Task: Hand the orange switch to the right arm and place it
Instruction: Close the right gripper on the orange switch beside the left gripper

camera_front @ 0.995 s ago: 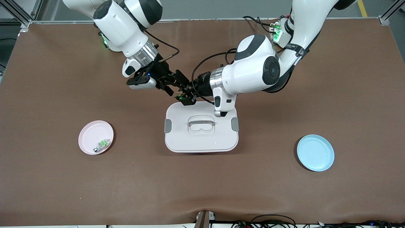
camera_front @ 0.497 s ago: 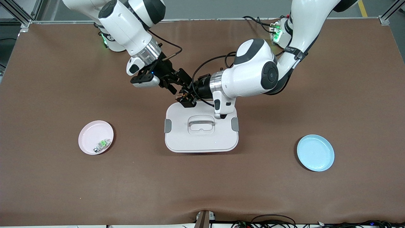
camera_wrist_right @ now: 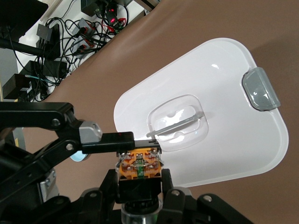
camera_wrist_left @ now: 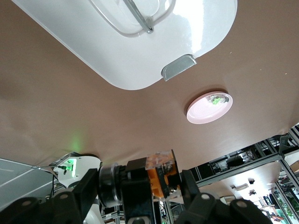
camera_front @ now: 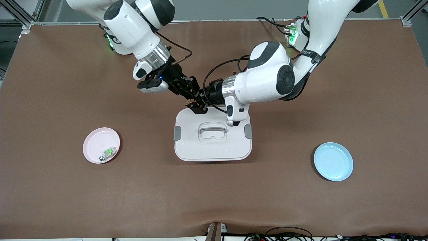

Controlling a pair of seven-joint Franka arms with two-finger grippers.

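Note:
The orange switch (camera_front: 192, 99) hangs in the air between both grippers, over the edge of the white box toward the robots' bases. My left gripper (camera_front: 198, 105) is shut on it end to end. In the left wrist view (camera_wrist_left: 140, 184) the fingers press the silvery end and the clear orange end of the switch (camera_wrist_left: 161, 179). My right gripper (camera_front: 189, 92), with a blue light, is shut on the switch's black body. In the right wrist view (camera_wrist_right: 139, 187) its fingers sit on both sides of the switch (camera_wrist_right: 139, 164), and a left finger (camera_wrist_right: 119, 138) lies across the orange end.
A white lidded box (camera_front: 212, 149) with a handle sits mid-table under the grippers. A pink plate (camera_front: 95, 142) holding a clear-and-green part (camera_front: 107, 153) lies toward the right arm's end. An empty blue plate (camera_front: 333, 161) lies toward the left arm's end.
My right gripper moved in around the switch and its fingers closed on the black body. The left gripper kept its hold and shifted slightly with it.

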